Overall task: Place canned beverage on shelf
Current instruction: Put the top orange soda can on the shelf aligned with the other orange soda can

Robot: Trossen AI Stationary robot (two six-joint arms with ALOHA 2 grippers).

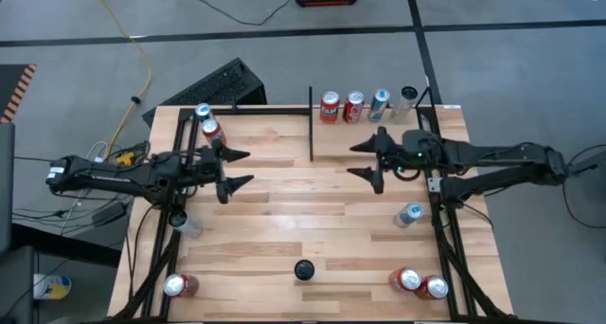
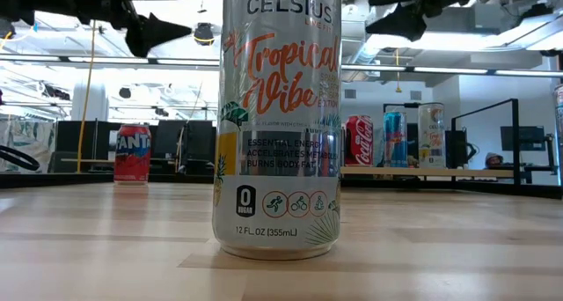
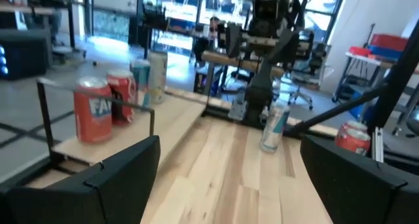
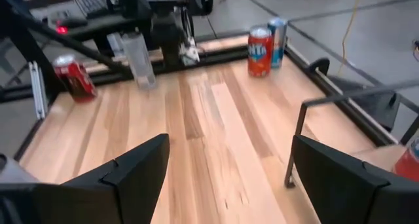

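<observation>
Both jaws stand spread and grasp nothing — the left gripper (image 1: 239, 169) hovers over the table (image 1: 284, 225) at its left side, the right gripper (image 1: 365, 160) just in front of the shelf (image 1: 379, 135). On the shelf four cans (image 1: 366, 105) stand in a row at the back edge, beyond the black divider bar (image 1: 311, 125). Nearest to the low camera stands a tall Celsius can (image 2: 279, 116) — probably the dark round top (image 1: 304, 269) seen from above.

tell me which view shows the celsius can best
The low view: the Celsius can stands right before that camera, label fully readable. The high view shows only its dark top near the table's front edge. I cannot pick it out in either wrist view.
</observation>
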